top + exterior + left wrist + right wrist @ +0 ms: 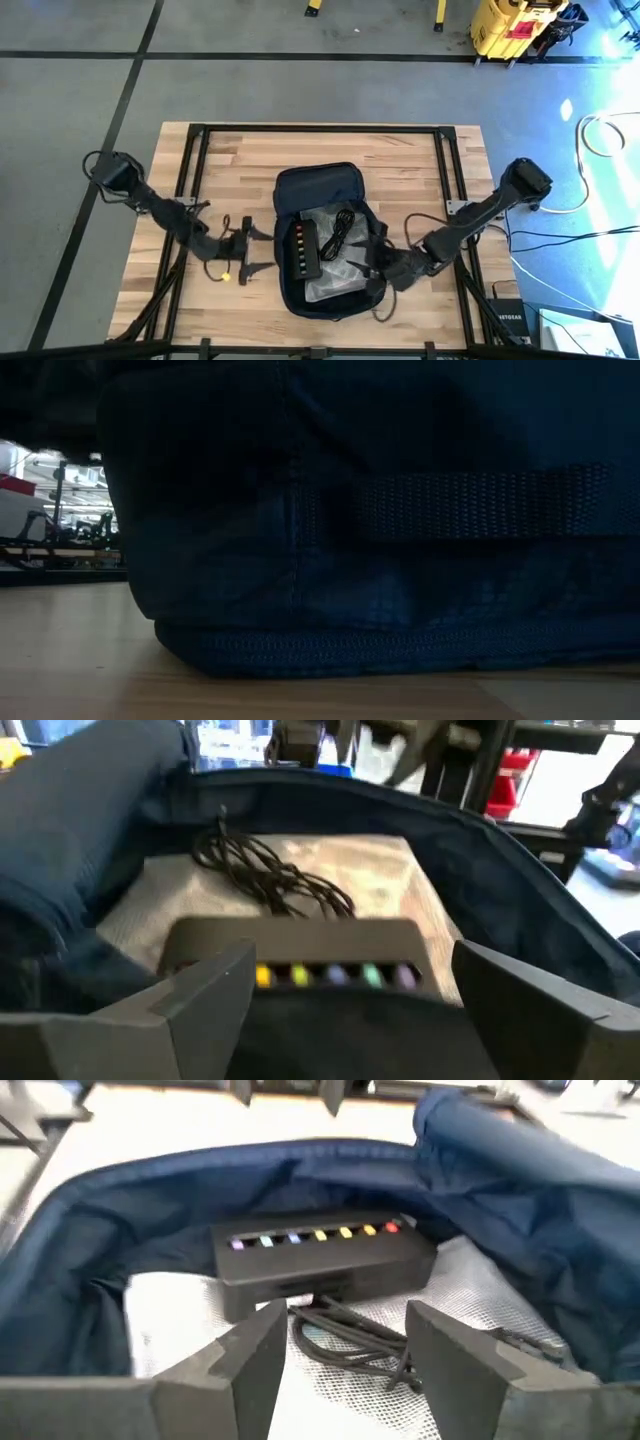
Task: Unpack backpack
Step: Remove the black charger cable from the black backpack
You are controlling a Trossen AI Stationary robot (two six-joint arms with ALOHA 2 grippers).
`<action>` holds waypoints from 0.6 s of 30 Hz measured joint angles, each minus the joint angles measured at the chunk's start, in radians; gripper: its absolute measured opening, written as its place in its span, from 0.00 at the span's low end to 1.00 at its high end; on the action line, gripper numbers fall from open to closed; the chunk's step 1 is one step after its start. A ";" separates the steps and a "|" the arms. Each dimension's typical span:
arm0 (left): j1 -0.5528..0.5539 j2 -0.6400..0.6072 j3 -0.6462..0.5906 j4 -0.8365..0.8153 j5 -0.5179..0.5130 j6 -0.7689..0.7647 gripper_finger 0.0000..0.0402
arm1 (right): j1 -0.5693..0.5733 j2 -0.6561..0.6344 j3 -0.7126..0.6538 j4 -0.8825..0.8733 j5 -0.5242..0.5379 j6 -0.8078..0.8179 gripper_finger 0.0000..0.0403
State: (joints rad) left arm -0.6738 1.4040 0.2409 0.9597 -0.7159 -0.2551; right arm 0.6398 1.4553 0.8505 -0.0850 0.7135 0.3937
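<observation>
Both arms were dark, almost black, made of long round parts joined together. Thin black cables looped beside them. The left pincer (243, 256) had a small yellow spot. The right pincer (340, 1355) had flat, dark grey, blocky fingers (250, 1365).

Daylight floods the floor at the upper right of the overhead view, washing a white cable (600, 135) in bluish glare, while the wooden table (420, 160) sits evenly lit with faint shadows. At table height, the backpack (380, 530) fills the lens, dark and underexposed against a bright, overexposed sliver of room on the left. Both wrist views are soft with blur; their near fingers (200, 1000) are out of focus, and windows behind burn out.
</observation>
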 joint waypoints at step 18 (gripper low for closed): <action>0.035 0.012 -0.047 -0.363 0.035 -0.233 0.80 | 0.221 -0.097 0.001 -0.806 0.138 0.680 0.33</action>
State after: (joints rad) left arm -0.6389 1.4155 0.1937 0.5967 -0.6807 -0.4885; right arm 0.8603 1.3582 0.8513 -0.8914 0.8513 1.0736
